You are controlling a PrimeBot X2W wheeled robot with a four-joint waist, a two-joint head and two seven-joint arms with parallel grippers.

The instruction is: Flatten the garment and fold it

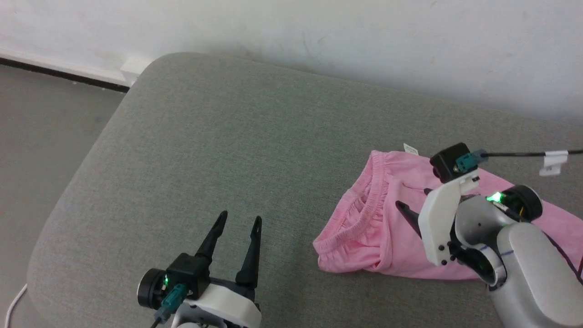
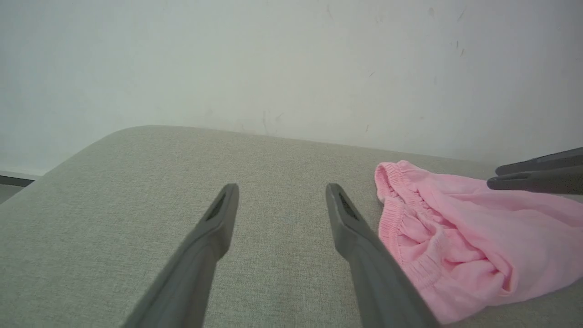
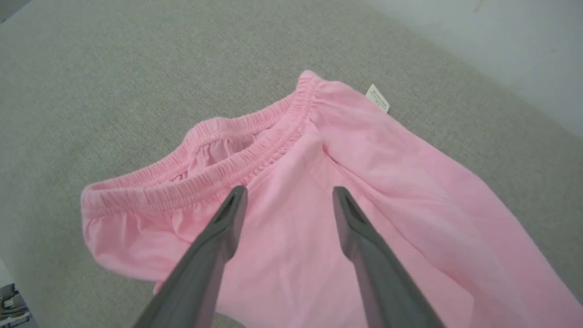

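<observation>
With left fingers [image 1: 249, 259] and right fingers [image 3: 214, 246] both spread and empty, pinch shorts [image 1: 364, 228] at waistband [image 3: 237, 168] corners, then pull flat.

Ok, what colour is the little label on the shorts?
The label is white; clearest in the right wrist view.

I see a plain indoor rm, type unclear: grey fabric cushion [image 1: 227, 136] against white wall [image 1: 319, 32], grey floor [image 1: 41, 118].
</observation>
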